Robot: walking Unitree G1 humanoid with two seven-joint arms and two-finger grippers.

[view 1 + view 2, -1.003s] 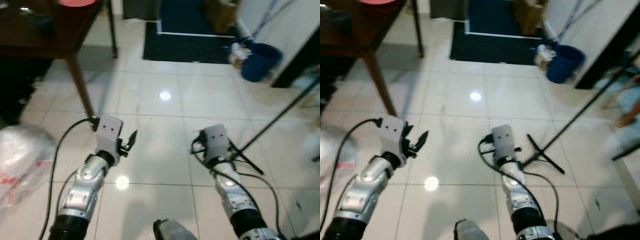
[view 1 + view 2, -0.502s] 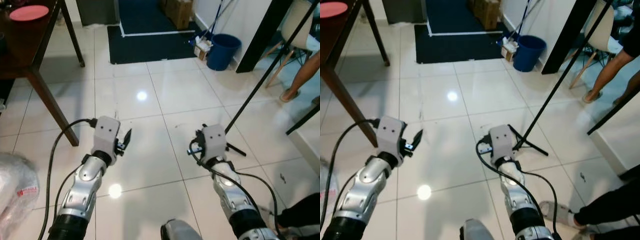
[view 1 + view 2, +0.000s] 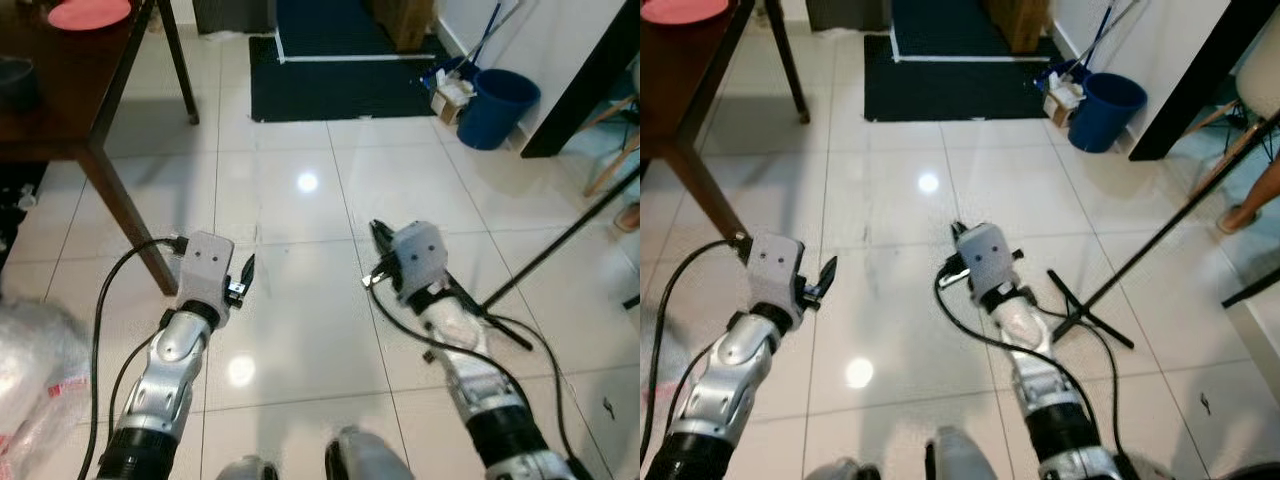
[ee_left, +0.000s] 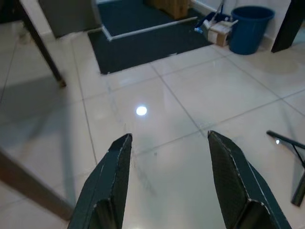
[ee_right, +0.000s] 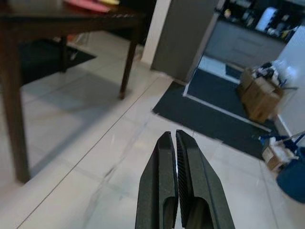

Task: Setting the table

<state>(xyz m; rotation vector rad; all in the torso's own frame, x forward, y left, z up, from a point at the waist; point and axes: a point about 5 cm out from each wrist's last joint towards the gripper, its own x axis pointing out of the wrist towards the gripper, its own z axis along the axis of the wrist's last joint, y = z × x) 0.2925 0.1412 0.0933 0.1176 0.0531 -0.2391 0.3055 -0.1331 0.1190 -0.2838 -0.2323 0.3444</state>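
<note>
White tiled floor (image 3: 300, 130), one dark table (image 3: 70, 110) far left carrying one pink plate (image 3: 88, 13) and one dark bowl (image 3: 18, 80). Left tool (image 4: 167, 181) released, right tool (image 5: 175, 181) clenched on nothing, both over the floor.

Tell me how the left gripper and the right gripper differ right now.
The left gripper has its jaws spread wide apart, floor tile showing between them; the right gripper has its jaws pressed together. The left gripper hangs beside the dark table's leg, the right gripper over open tile. Both hold nothing and hover above the floor.
</note>
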